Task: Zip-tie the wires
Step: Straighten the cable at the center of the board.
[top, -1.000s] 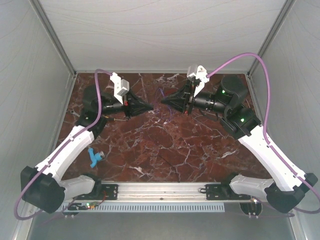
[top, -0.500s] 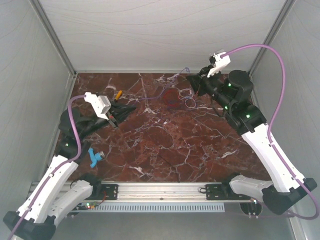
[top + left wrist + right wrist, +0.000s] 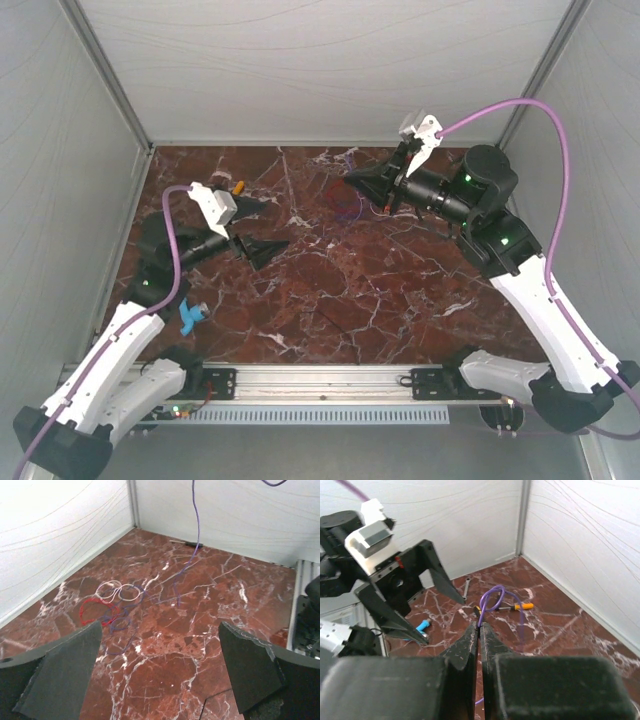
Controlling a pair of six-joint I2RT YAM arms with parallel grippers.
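The wires (image 3: 113,606) lie on the marble as a loose tangle of red, whitish and purple loops, seen small at the back centre (image 3: 345,204) from above. One purple strand (image 3: 196,525) rises off the tangle. My right gripper (image 3: 480,626) is shut on that strand, whose loop (image 3: 491,596) sticks out past the tips; from above, this gripper (image 3: 348,180) hovers just over the tangle. My left gripper (image 3: 157,665) is open with nothing between its fingers (image 3: 62,667). It hangs left of the wires (image 3: 276,224) and faces them.
A yellow-handled tool (image 3: 238,187) lies at the back left, also in the right wrist view (image 3: 522,606). A small blue object (image 3: 190,312) sits near the left arm. White walls (image 3: 330,70) close the marble table (image 3: 330,300) on three sides.
My left gripper has opened wide and shifted left away from the wires. The right gripper moved slightly right and toward the back, still shut on the purple strand.
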